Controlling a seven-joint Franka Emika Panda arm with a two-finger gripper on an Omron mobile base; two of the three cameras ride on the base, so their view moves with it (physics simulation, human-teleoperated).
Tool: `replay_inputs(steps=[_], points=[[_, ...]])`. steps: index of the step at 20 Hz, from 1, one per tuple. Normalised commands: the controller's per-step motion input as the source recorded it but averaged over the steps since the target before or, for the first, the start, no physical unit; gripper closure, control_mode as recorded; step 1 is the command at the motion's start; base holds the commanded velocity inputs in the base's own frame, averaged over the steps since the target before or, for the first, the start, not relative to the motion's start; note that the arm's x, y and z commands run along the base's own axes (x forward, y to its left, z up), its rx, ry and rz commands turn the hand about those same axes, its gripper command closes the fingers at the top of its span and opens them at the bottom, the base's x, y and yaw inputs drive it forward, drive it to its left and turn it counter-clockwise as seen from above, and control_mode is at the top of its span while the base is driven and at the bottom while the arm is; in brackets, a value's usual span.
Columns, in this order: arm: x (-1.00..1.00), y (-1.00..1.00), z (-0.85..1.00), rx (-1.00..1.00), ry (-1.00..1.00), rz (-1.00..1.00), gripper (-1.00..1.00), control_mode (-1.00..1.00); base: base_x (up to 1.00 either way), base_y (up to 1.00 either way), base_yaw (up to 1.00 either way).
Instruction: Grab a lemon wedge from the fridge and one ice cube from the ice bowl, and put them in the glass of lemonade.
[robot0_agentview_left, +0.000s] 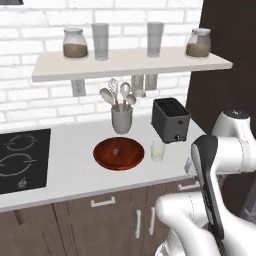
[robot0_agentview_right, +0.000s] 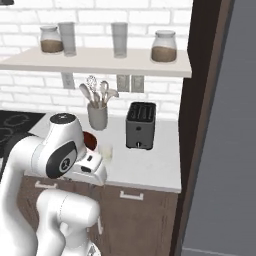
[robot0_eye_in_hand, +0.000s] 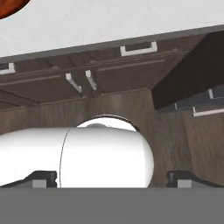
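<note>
The gripper (robot0_eye_in_hand: 112, 178) is seen in the hand view with its two dark fingertips (robot0_eye_in_hand: 42, 178) set wide apart at the bottom corners, and nothing is held between them. It is pointed down along the brown wooden cabinet fronts (robot0_eye_in_hand: 52, 87) with pale bar handles, in front of the white counter (robot0_eye_in_hand: 109, 22), whose edge is seen above the fingertips in that view. A sliver of the wide, round reddish-brown wooden ice bowl (robot0_eye_in_hand: 9, 6) is caught at the far upper left of the hand view, on the counter and well apart from the fingertips.

In the left base view the ice bowl (robot0_agentview_left: 118, 153) is found on the counter (robot0_agentview_left: 70, 165) beyond the folded arm. A tiny pale greyish ice cube (robot0_agentview_left: 116, 150) is seen near its middle. The short clear glass of lemonade (robot0_agentview_left: 158, 150), filled with pale liquid, is placed just beside the bowl, on the side nearer the arm. Behind the glass a black two-slot toaster (robot0_agentview_left: 170, 119) is set, and behind the bowl a grey utensil cup (robot0_agentview_left: 121, 119) with spoons and a whisk. Farthest from the arm, a black cooktop (robot0_agentview_left: 20, 160) is let into the counter.

In the right base view the tall flat grey fridge (robot0_agentview_right: 225, 150) is seen to the arm's right, past a dark brown panel (robot0_agentview_right: 200, 100).
</note>
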Motion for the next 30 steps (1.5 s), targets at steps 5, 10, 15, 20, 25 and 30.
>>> replay_inputs(steps=[5,10,15,20,25,30], points=[[0.0,0.0,0.0,0.0,0.0,0.0,-1.0,1.0,-1.0,-0.66,-0.08],[0.0,0.0,0.0,0.0,0.0,0.0,-1.0,1.0,-0.47,-1.0,-0.01],[0.0,0.0,0.0,0.0,0.0,0.0,-1.0,1.0,0.0,-1.0,0.11],[0.0,0.0,0.0,0.0,0.0,0.0,-1.0,1.0,-0.02,-1.0,0.16],[0.0,0.0,0.0,0.0,0.0,0.0,-1.0,1.0,-0.04,-0.85,0.12],[0.0,0.0,0.0,0.0,0.0,0.0,-1.0,1.0,-0.46,-0.2,0.01]])
